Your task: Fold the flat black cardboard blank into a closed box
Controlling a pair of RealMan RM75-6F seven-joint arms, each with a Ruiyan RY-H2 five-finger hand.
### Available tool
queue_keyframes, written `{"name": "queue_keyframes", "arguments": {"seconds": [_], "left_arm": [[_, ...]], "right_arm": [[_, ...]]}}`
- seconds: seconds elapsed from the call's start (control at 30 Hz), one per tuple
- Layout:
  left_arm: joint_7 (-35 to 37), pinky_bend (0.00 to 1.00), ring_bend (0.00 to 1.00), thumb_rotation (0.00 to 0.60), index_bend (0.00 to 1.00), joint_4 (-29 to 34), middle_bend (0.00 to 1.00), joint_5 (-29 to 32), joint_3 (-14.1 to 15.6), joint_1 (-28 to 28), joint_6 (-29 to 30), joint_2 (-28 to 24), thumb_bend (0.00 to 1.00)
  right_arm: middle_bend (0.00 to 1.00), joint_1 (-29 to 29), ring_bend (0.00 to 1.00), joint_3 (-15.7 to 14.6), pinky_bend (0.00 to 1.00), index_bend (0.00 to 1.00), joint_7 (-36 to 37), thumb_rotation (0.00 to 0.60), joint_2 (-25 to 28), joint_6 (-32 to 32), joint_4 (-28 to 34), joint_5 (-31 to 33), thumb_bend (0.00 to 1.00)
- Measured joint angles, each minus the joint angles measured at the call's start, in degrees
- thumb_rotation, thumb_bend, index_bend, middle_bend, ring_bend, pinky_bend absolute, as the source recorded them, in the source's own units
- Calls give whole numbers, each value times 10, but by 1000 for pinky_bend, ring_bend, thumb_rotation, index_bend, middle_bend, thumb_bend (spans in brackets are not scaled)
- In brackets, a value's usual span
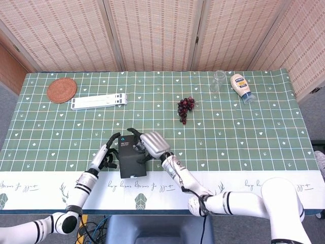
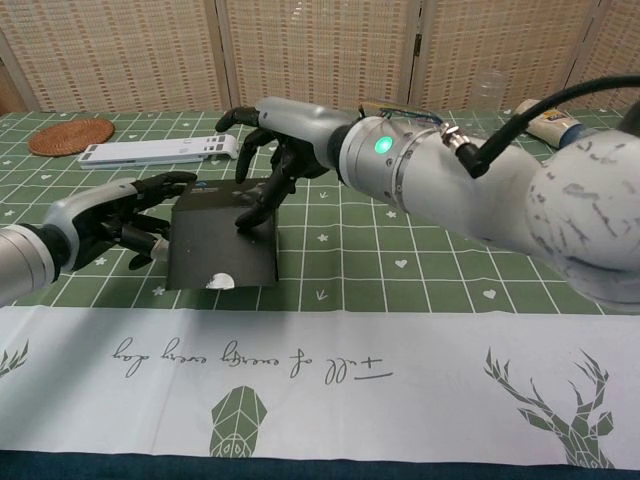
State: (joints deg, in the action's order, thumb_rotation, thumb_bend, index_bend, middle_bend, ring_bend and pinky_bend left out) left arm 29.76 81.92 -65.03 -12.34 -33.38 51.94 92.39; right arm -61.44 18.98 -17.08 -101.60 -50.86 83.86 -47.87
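With the lid down, the black box (image 2: 222, 243) looks nearly closed.
Right hand (image 2: 272, 150) presses fingertips on the lid; left hand (image 2: 120, 214), fingers spread, steadies its side; tucking likely remains.

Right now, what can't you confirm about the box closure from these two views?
- Front tuck flap: both views show the lid of the black box from above, and the chest view also its front-facing side, but whether it is tucked in is hidden.
- Right hand contact: its fingertips cover part of the lid.
- Left hand grip: the box's left wall is hidden behind its fingers.
- White mark at the lid's front edge: too small to identify.
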Motion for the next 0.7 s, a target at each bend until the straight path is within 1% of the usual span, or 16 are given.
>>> {"name": "queue_keyframes", "arguments": {"seconds": [0.37,0.6,0.7], "left_arm": [[-9,812,483,600,0,17,0,-9,6,11,-15,-46,114],[-22,812,480,600,0,7,0,-17,7,21,-9,-84,114],[-20,812,531,600,0,3,0,-19,2,28,2,-96,114]], "right_arm": [[332,-4,747,-22,1000,115,-44,600,-18,-26,-7,-22,1],[317,-3,747,-37,1000,128,-72,600,-35,-44,-26,-45,65],[310,-2,747,-44,1000,138,-81,600,-41,-50,-36,-60,82]]}}
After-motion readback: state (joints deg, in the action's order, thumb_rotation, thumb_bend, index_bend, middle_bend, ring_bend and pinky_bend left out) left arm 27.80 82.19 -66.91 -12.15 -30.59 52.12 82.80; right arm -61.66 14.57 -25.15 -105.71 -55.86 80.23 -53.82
